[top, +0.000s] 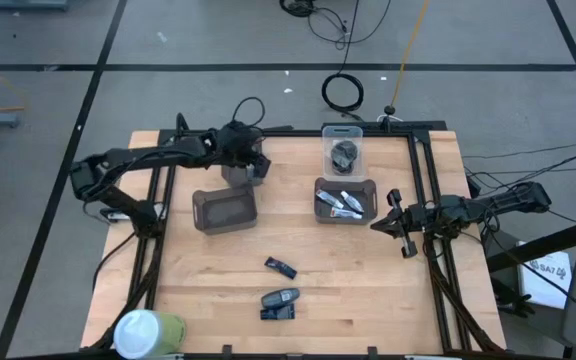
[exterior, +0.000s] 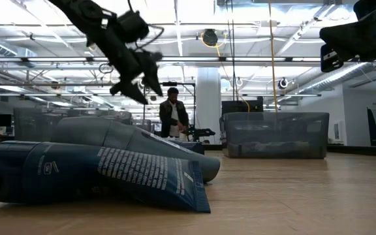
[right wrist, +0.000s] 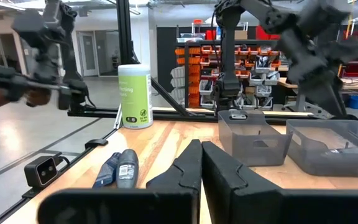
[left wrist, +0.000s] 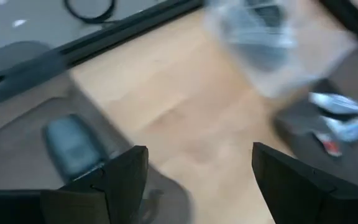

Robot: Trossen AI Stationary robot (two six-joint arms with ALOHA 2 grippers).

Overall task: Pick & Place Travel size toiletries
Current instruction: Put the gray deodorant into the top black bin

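Observation:
Two dark blue tubes and a grey bottle lie flat on the table (top: 280, 267) (top: 280, 301); one fills the low view's foreground (exterior: 90, 171), and a tube and the bottle show in the right wrist view (right wrist: 120, 168). White tubes (top: 343, 203) lie in a grey bin, and dark lumps (top: 344, 153) sit in a clear bin. My left gripper (top: 252, 162) (left wrist: 197, 171) is open and raised (exterior: 139, 81) by the far edge of another grey bin (top: 225, 209); a blurred grey-blue piece (left wrist: 73, 144) lies beside its fingers in a grey bin. My right gripper (top: 393, 218) (right wrist: 201, 168) is shut and empty near the table's right edge.
A big white-and-green cylinder (top: 148, 331) (right wrist: 134, 96) stands at the near left corner. The clear bin (top: 344, 135) and the grey bin of tubes (top: 318, 190) sit at the far right. Dark frame rails (top: 423, 190) run along the table's sides. A person (exterior: 173, 114) stands in the room beyond.

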